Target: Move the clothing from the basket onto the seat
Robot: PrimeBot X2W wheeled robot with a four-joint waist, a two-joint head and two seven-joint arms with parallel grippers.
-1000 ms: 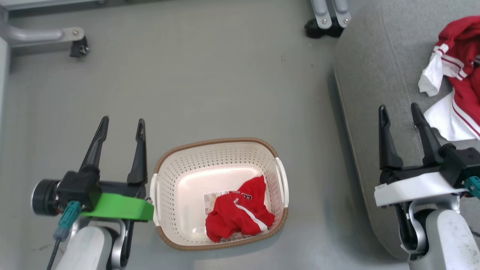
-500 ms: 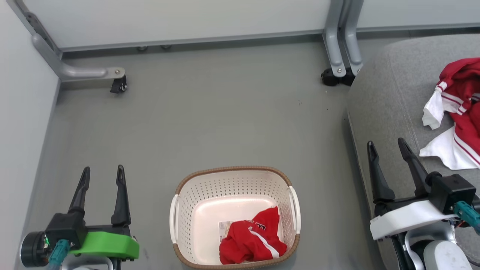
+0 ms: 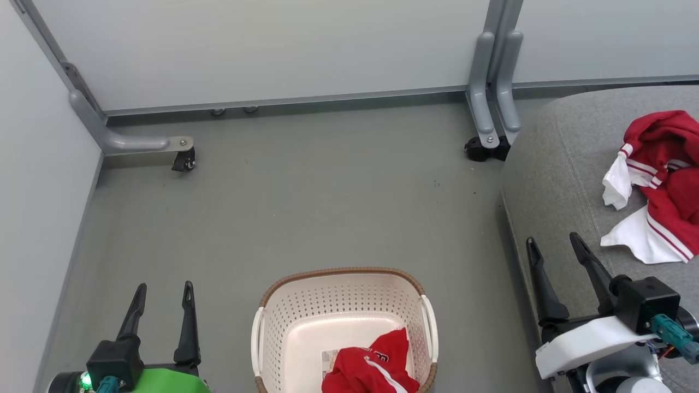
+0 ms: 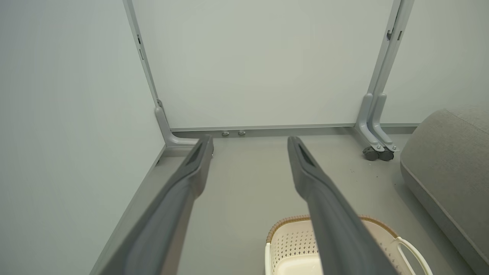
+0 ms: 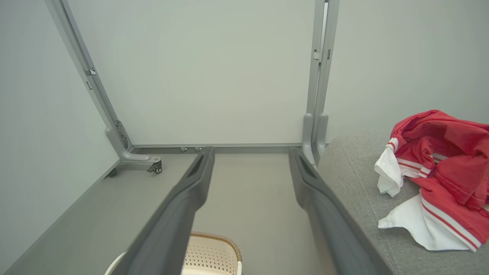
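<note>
Pale grey partition panels (image 3: 273,49) on metal posts stood along the far side of a smooth grey floor (image 3: 300,202). The large grey fabric-upholstered seat cushion (image 3: 562,180), rounded at its edges, took up the right side of the head view. The cream-white perforated plastic basket (image 3: 338,271) with a brown woven-look rim sat on the floor near the bottom edge of that view, between the two arms and apart from the seat. The red jersey with white sleeves and striped trim (image 3: 666,136) lay crumpled on the seat, towards its right. The red shorts with a white side stripe (image 3: 377,368) lay bunched in the basket's near right part, partly covering a label sticker (image 3: 329,360) on its bottom. The left gripper (image 3: 165,285), on a green mount, hung over the floor to the left of the basket, its two dark fingers spread and empty. The right gripper (image 3: 551,238), on a white mount, hung over the seat's near edge, fingers likewise spread and holding nothing, near the jersey but clear of it. Small black casters (image 3: 184,162) sat under the partition feet.
</note>
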